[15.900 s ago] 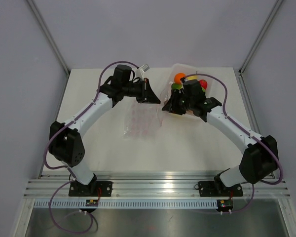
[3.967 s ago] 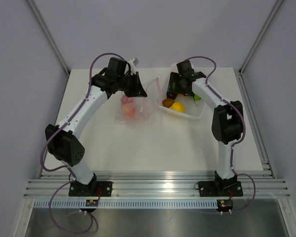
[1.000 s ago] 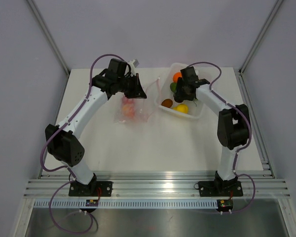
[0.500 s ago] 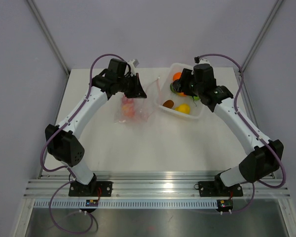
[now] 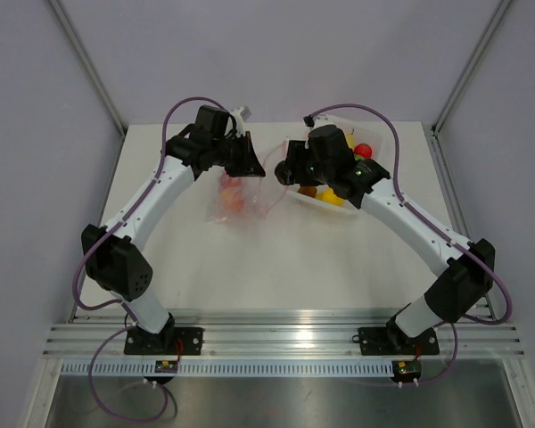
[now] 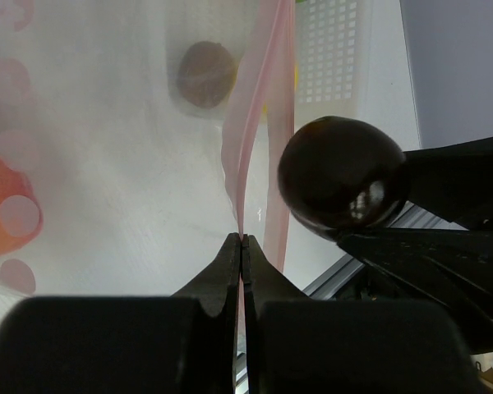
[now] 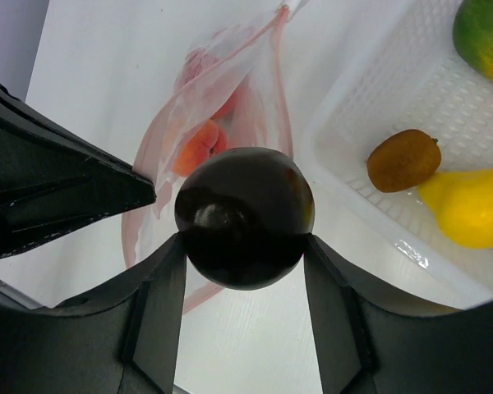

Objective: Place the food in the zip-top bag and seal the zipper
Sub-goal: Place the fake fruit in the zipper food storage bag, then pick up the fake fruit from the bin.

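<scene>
on the left side, the left end effector [image 6: 242, 246] is clenched, and between its two tips it pinches the thin pink zipper [image 6: 267, 123] at the mouth edge of the zip-top bag [image 5: 236, 198]. the bag lies on the white counter [image 5: 294, 267] in the far middle part, just under this end effector. its mouth edge is lifted and stands a little open, as the right wrist view shows, where the two pink lines part from each other. inside the bag there is already an orange fruit [image 7: 199, 146] and, farther in, a pink fruit [image 7: 193, 66].

to the right of the bag, the right end effector [image 7: 244, 246] is grasping a round dark brown fruit [image 7: 244, 217] between its two fingers. the fruit is in the air, just beside the open mouth of the bag. in the left wrist view it is seen close to the right of the pink strip, not touching it.

more to the right, a white tray [image 7: 444, 90] stands on the counter near the bag. it holds a brown kiwi [image 7: 403, 160], a yellow fruit [image 7: 468, 207] just beside it, and a green and orange fruit [image 7: 485, 33] at the far end. in the top view a red fruit [image 5: 363, 150] shows behind the right arm.
</scene>
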`<state>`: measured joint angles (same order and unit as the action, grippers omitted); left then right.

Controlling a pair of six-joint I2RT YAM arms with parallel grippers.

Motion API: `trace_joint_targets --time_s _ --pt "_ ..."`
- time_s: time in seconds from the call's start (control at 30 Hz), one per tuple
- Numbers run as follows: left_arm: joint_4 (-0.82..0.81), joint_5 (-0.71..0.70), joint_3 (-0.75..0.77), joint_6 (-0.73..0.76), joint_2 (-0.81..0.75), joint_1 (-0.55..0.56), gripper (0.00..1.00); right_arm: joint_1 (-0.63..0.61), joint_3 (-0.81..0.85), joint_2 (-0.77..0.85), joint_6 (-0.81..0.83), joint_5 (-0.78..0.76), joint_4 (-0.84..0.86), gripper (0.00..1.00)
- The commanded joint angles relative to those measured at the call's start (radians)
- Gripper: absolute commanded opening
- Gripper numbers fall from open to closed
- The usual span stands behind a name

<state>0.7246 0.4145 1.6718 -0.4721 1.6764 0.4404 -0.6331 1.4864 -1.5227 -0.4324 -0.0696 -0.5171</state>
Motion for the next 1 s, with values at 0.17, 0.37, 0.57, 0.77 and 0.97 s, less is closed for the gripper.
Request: trace_joint_targets --time_s 0.17,0.37,0.57,0.77,0.97 --pt "-0.022 0.007 0.042 -0.003 -0.03 0.001 0.0 -0.04 0.156 -0.131 0.027 0.01 0.014 0.73" --pt "-0.019 0.003 0.04 -0.002 -0.032 0.001 0.0 -0.045 0.17 -0.126 0.037 -0.031 0.002 0.93" --pt "-0.021 -0.005 0.032 0.006 -0.034 0.0 0.0 -0.039 0.063 0.016 0.049 -0.22 0.031 0.86" --pt "-0.03 -0.003 0.014 0.007 -0.035 -0.005 0.0 0.093 -0.077 0.18 0.024 -0.237 0.052 0.83" --pt "-0.033 0.0 0.019 0.006 -0.041 -0.006 0.0 0.272 -0.098 0.107 0.012 -0.065 -0.001 0.84"
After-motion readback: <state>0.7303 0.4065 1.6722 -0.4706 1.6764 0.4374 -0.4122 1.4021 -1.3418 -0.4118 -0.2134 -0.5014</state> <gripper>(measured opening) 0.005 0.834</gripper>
